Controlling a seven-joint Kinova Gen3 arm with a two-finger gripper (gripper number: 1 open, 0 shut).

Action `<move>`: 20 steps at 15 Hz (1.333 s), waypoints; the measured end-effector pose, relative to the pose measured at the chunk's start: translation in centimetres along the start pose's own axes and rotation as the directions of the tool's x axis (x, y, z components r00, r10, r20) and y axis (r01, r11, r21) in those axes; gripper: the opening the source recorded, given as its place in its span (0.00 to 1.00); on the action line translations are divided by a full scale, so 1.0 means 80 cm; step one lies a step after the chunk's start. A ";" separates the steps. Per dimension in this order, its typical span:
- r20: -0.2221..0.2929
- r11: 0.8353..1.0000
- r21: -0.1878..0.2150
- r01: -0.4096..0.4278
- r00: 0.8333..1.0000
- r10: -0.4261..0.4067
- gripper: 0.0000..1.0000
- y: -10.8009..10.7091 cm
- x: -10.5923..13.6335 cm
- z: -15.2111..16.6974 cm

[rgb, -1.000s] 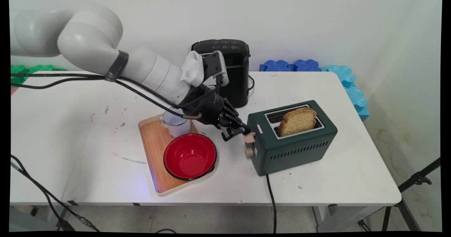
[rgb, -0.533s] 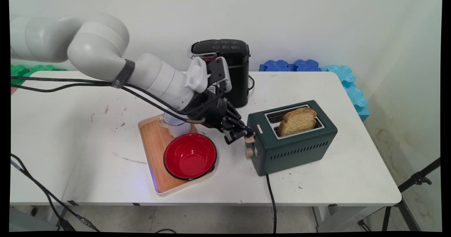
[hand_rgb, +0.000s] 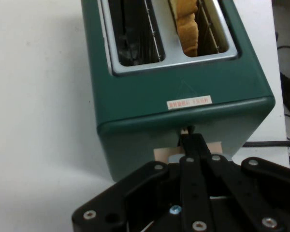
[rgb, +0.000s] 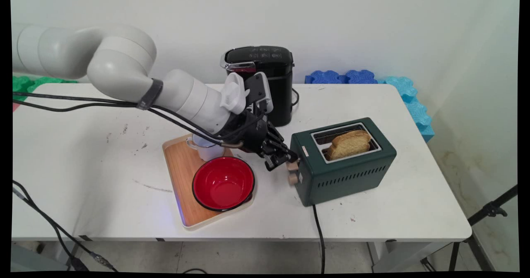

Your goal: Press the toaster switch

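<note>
Lower now, one bread slice [rgb: 348, 144] sits in toaster [rgb: 348, 172]; closed gripper [rgb: 283, 159] presses its lever [rgb: 293, 166].

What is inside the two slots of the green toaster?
One slot of the toaster holds a bread slice, partly sunk in; its lower part is hidden. The other slot looks empty, though its bottom cannot be seen.

matt green toaster [rgb: 343, 162] with brushed metal slots, glossy red bowl [rgb: 223, 183], wood-grain tray [rgb: 180, 170], glossy black coffee machine [rgb: 265, 73]
</note>
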 end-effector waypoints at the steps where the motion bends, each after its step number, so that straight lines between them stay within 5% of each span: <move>1: -0.001 1.000 0.001 0.002 1.000 -0.002 0.00 -0.001 -0.001 0.002; 20: -0.015 0.992 -0.006 0.125 0.992 -0.125 0.00 -0.010 -0.027 0.025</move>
